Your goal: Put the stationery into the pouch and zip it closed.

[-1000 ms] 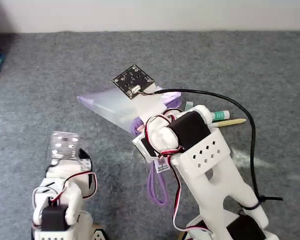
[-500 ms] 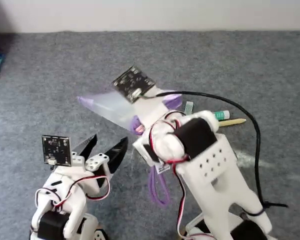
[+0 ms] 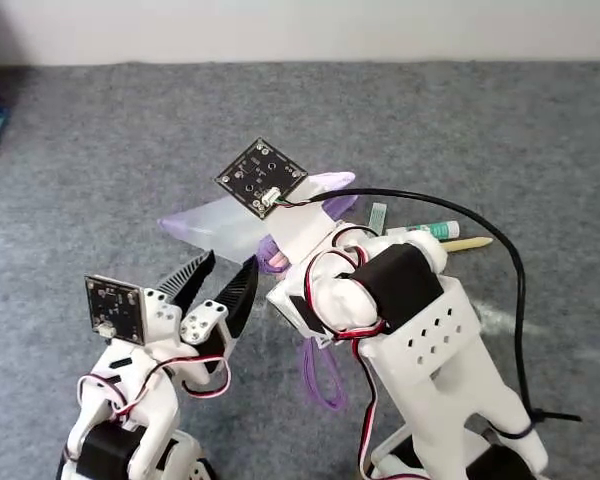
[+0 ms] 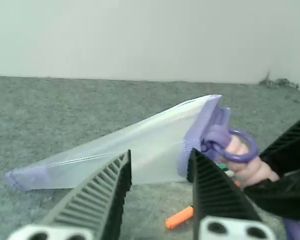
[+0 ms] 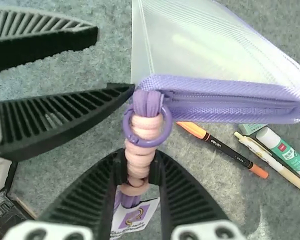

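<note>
The right gripper (image 5: 138,165) is clamped on a pink coil (image 5: 140,125) that hangs from a purple ring (image 5: 146,142) at the zipper end of the pouch (image 5: 205,45). This end of the pouch is held up from the grey carpet (image 3: 480,130); in the left wrist view the far corner of the pouch (image 4: 140,145) touches the carpet, so the pouch is tilted. In the high view the pouch (image 3: 220,222) lies partly under the camera board of the right arm.

The left gripper (image 3: 227,265) is just beside the held end of the pouch, and its two black fingers stand partly open with nothing between them. In the right wrist view one finger of the left gripper (image 5: 113,61) almost touches the purple edge near the ring.

The stationery is on the carpet, outside the pouch and near its purple edge: an orange pen (image 5: 220,148), a glue stick (image 5: 285,150) with a green label, a cream pencil (image 5: 275,167) and a small green piece (image 5: 252,128), perhaps an eraser. They lie close together. A purple strap (image 3: 320,375) hangs in a loop from the right gripper.
</note>
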